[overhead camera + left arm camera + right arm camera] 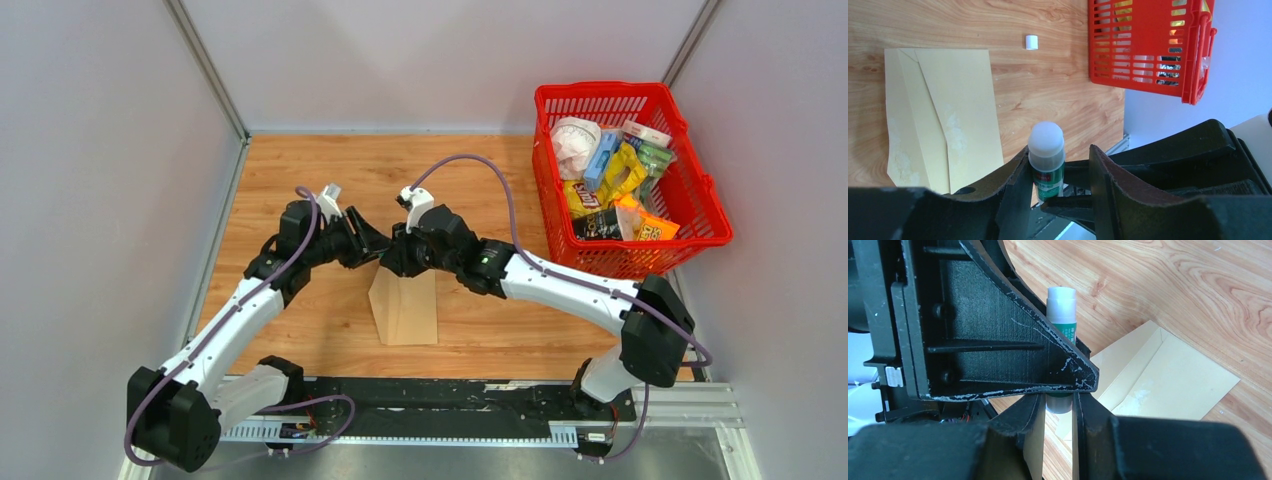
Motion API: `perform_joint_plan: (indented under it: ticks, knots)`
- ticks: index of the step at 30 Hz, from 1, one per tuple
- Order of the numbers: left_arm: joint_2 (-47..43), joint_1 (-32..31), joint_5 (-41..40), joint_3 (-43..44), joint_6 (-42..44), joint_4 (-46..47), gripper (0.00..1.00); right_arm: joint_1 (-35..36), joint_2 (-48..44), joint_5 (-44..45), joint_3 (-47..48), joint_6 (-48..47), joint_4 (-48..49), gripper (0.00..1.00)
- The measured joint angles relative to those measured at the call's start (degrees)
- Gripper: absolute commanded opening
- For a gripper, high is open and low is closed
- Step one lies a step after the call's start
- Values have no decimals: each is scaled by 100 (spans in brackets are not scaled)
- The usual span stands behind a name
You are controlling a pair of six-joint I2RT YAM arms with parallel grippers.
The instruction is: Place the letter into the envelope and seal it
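Observation:
The tan envelope point(407, 308) lies flat on the wooden table below both grippers; it also shows in the left wrist view point(943, 110) and the right wrist view point(1173, 385), with whitish smears on it. No pale letter sheet shows in any view. My right gripper point(1058, 402) point(398, 255) is shut on the base of a green-labelled glue stick point(1046, 160) with a white rounded top. My left gripper point(1059, 150) point(376, 243) is open around the stick's upper part; one finger touches it and a gap remains at the other.
A small white cap point(1032, 41) lies on the table beyond the envelope. A red plastic basket point(700, 215) full of snack packets stands at the right. Grey walls enclose the table on three sides.

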Motion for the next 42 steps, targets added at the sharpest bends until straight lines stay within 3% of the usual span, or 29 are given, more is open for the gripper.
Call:
perform_joint_plan:
  ticks: [5, 9, 11, 14, 16, 18, 25, 31, 35, 42]
  knots:
    - [2, 11, -94, -59, 9, -2, 35, 0, 76, 28, 87, 181, -63, 0]
    - [17, 13, -192, -87, 37, -26, 20, 11, 140, 46, 155, 280, -98, 2]
    - [50, 11, -179, -90, 46, -33, 0, 17, 153, 66, 155, 315, -129, 19]
    - [85, 9, -173, -92, 48, -48, 0, 26, 157, 92, 155, 352, -175, 51]
    - [83, 2, -232, -92, 83, -81, 0, 39, 153, 144, 155, 382, -256, 56]
    - [63, 2, -439, -70, 186, -306, 0, 35, 122, 269, 142, 420, -398, 54]
    - [-361, 4, -1832, 42, 588, -1423, 0, -522, -372, 481, -433, 752, -1126, 23]
    - [-535, 68, -2594, -378, 632, -1650, 0, -649, 66, 498, -643, 861, -1661, 6]
    - [-345, 94, -2756, -859, 678, -1707, 0, -621, 544, 365, -651, 876, -1716, 0]
    - [350, 107, -2636, -1163, 850, -1464, 0, -623, 1049, 319, -647, 898, -1829, 0]
